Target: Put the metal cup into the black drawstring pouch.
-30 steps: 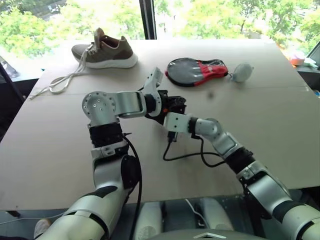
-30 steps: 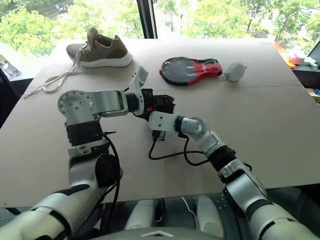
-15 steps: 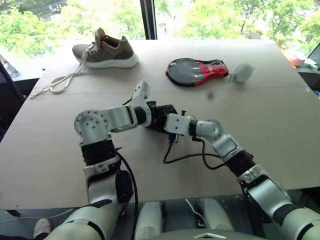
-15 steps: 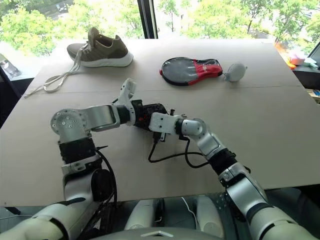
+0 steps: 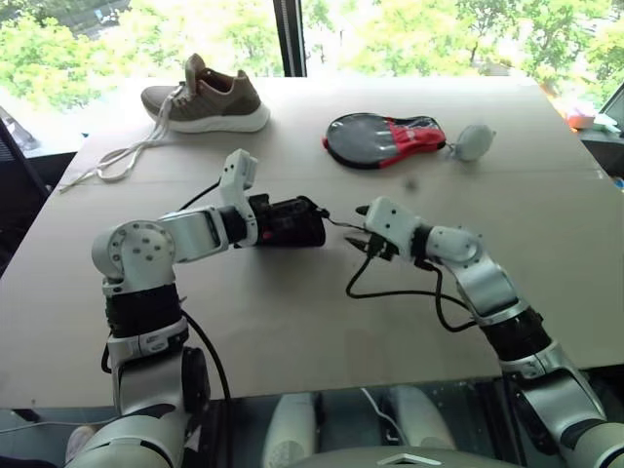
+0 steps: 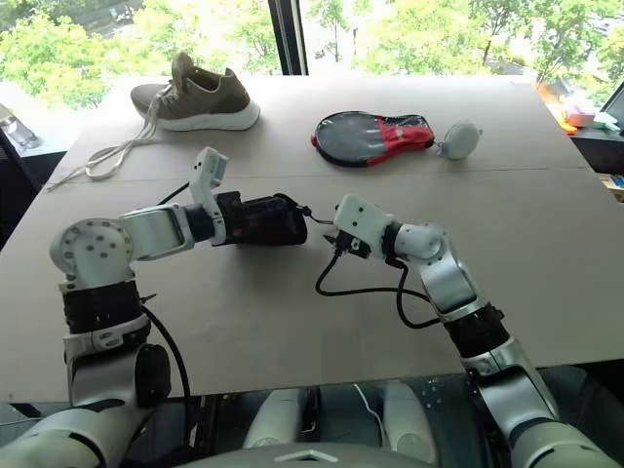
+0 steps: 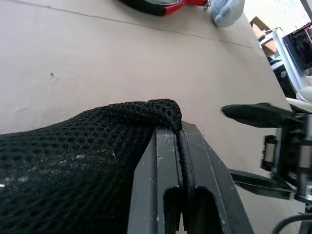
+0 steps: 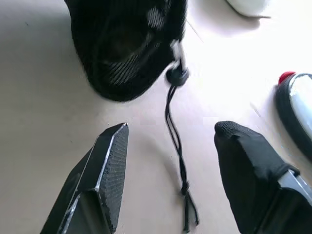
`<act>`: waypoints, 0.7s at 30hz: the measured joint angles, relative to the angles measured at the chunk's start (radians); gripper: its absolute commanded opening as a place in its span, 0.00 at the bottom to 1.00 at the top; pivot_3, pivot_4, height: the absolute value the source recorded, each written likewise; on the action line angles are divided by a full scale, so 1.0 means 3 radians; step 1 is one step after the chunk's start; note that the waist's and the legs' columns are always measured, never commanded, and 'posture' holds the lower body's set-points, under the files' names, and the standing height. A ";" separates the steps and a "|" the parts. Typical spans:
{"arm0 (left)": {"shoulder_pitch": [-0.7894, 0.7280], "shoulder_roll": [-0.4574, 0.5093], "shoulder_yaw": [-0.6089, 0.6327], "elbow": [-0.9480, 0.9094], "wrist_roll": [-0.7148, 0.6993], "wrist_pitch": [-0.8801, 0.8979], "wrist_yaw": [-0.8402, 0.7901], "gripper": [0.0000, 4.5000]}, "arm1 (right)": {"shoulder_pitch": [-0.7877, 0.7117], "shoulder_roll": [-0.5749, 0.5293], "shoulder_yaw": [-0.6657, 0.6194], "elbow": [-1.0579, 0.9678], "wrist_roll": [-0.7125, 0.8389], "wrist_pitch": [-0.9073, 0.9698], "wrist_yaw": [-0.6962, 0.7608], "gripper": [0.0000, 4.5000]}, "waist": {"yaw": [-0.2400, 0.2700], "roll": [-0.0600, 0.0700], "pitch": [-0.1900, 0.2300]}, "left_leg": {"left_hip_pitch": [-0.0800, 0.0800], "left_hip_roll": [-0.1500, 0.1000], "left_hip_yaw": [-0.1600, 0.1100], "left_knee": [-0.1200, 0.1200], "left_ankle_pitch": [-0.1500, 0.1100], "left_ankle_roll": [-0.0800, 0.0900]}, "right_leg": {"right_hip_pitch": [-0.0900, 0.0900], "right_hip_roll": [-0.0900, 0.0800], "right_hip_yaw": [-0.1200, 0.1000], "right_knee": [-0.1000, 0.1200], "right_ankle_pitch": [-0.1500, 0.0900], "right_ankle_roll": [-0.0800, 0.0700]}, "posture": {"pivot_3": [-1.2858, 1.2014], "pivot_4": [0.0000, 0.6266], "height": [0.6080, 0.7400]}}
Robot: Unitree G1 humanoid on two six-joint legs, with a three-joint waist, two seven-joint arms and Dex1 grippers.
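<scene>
The black drawstring pouch (image 5: 294,222), a bulging mesh bag with its cord and toggle trailing right, lies mid-table, pinched at its edge by the closed left gripper (image 7: 179,146). The right gripper (image 8: 170,161) hangs just right, fingers spread, empty.

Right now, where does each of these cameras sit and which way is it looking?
Left and right eye views: on the head, looking down over both arms at the table.
Left wrist view: along the left gripper, shut on the black drawstring pouch.
Right wrist view: along the open right gripper, facing the pouch's mouth and cord.
Shared: the pouch shows in all views; the left wrist view also catches the right gripper.
</scene>
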 measured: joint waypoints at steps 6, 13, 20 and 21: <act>0.0018 0.0065 0.0059 -0.0225 -0.0173 0.0052 -0.0123 0.00 | -0.0441 0.0486 0.0136 0.1067 -0.0210 -0.0325 -0.0549 0.63 | -0.0006 0.0000 0.0001 | -0.0001 0.0000 0.0000 0.0001 0.0000 0.0000 | 0.0000 -0.0001 0.0001 0.0000 0.0000 0.0000 | 0.52 0.24 1.00; 0.0287 0.0135 0.0226 -0.0460 -0.0308 0.0125 -0.0071 0.00 | -0.0762 0.0534 0.0004 0.1808 -0.0371 -0.0762 -0.1134 0.63 | 0.0002 0.0000 0.0002 | -0.0004 0.0005 -0.0002 -0.0001 0.0000 0.0000 | -0.0001 -0.0005 -0.0002 -0.0003 0.0000 0.0000 | 0.52 0.24 1.00; 0.0347 0.0127 0.0278 -0.0545 -0.0381 0.0125 0.0065 0.00 | -0.0692 0.0423 0.0008 0.1772 -0.0382 -0.0995 -0.1024 0.63 | -0.0008 0.0000 0.0002 | -0.0002 0.0005 -0.0002 -0.0001 0.0000 0.0000 | 0.0000 -0.0004 -0.0001 -0.0001 0.0000 0.0000 | 0.52 0.24 1.00; 0.0349 0.0127 0.0280 -0.0545 -0.0393 0.0125 0.0080 0.00 | -0.0639 0.0399 0.0013 0.1720 -0.0375 -0.1037 -0.0970 0.63 | -0.0008 0.0000 0.0002 | -0.0003 0.0005 -0.0002 -0.0001 0.0000 0.0000 | 0.0000 -0.0005 -0.0002 -0.0002 0.0000 0.0000 | 0.52 0.24 1.00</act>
